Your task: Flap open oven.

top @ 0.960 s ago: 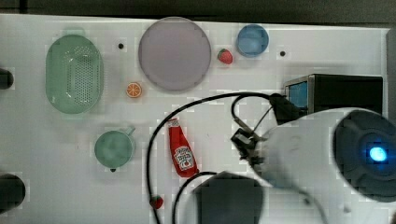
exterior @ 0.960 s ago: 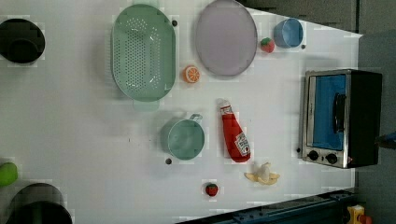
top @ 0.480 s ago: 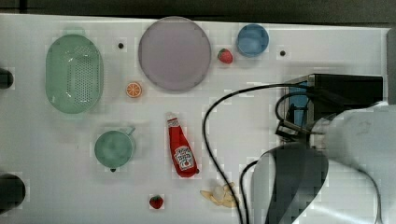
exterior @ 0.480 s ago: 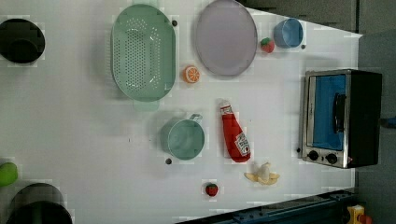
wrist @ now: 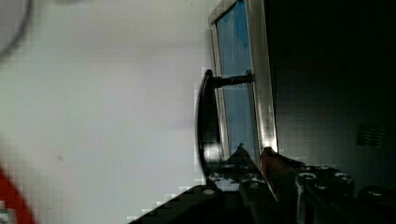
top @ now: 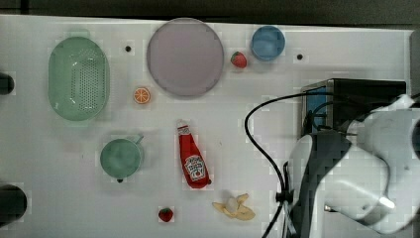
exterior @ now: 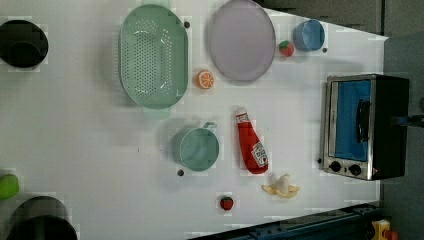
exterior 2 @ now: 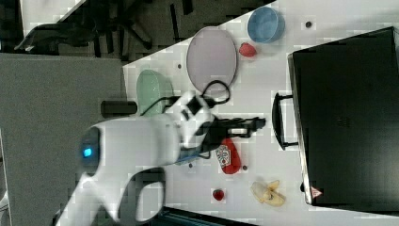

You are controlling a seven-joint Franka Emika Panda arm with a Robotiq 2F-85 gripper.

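Wrist view has the gripper (wrist: 254,156) with its fingers only a narrow gap apart and nothing between them, poised right by the black handle (wrist: 205,123) of the oven (wrist: 243,84), whose blue glass door is shut, at the table's (exterior: 100,150) edge.

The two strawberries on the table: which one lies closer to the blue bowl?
The strawberry between the purple plate and the blue bowl, right beside the bowl. The other strawberry lies far off, at the opposite table edge, near the banana.
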